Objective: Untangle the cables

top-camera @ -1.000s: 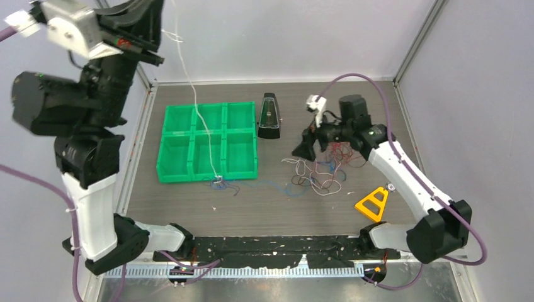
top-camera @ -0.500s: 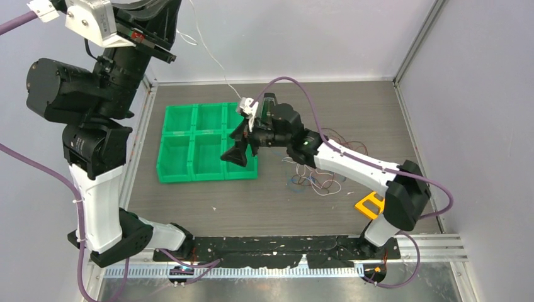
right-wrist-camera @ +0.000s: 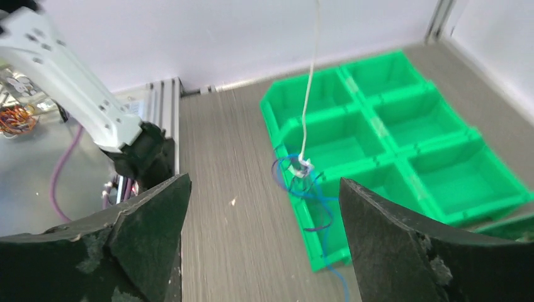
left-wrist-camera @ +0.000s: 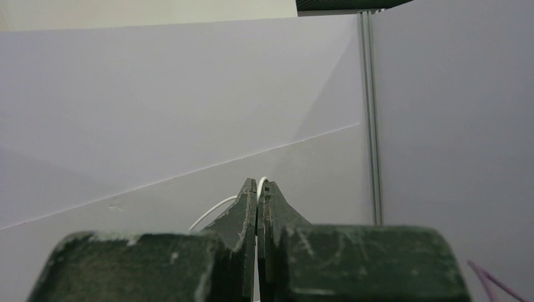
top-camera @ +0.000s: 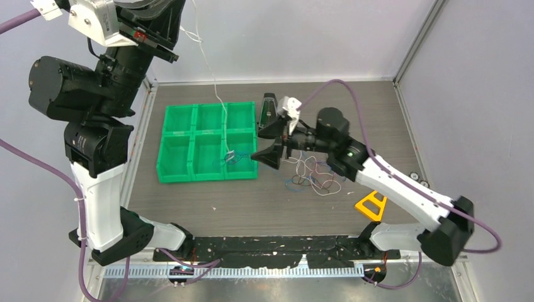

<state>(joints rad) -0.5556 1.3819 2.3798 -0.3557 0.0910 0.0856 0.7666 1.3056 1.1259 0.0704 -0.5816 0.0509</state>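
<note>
Snag risk at green bin tray (top-camera: pixel 176 113).
My left gripper (left-wrist-camera: pixel 257 189) pinches the white wire (right-wrist-camera: pixel 310 82); my right gripper (right-wrist-camera: pixel 261 185), spread wide, could clamp the blue tangle (right-wrist-camera: pixel 301 173) and tighten it.

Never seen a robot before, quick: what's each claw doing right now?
Left gripper: closed, pinching the white cable.
Right gripper: open, holding nothing.

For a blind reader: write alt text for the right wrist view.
A white cable hangs straight down, a blue cable tangled at its end, over a green tray. The open right gripper frames it; the left arm stands behind.
</note>
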